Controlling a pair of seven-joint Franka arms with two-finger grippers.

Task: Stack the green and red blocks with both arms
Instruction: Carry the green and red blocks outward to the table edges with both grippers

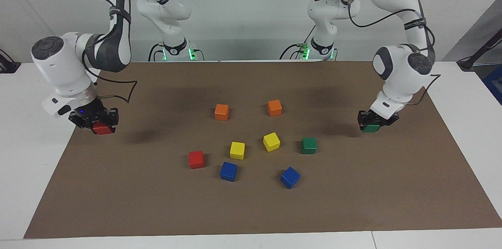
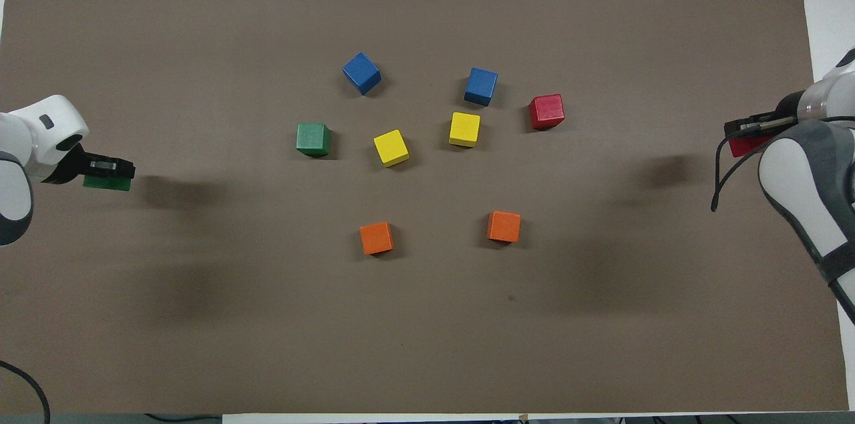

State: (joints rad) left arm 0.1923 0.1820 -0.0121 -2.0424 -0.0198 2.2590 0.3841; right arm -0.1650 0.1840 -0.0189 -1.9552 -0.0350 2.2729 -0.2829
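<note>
My left gripper (image 1: 373, 122) is shut on a dark green block (image 1: 370, 128) and holds it above the mat at the left arm's end; it also shows in the overhead view (image 2: 110, 170) with its green block (image 2: 105, 182). My right gripper (image 1: 98, 122) is shut on a red block (image 1: 103, 128) above the mat's edge at the right arm's end; in the overhead view the right gripper (image 2: 748, 133) partly hides its red block (image 2: 743, 146). A second green block (image 1: 309, 145) and a second red block (image 1: 196, 159) rest on the mat.
On the brown mat (image 1: 157, 202) also lie two orange cubes (image 1: 221, 111) (image 1: 274, 108), two yellow cubes (image 1: 237, 150) (image 1: 271, 141) and two blue cubes (image 1: 228, 171) (image 1: 290, 177), clustered mid-table between the loose red and green blocks.
</note>
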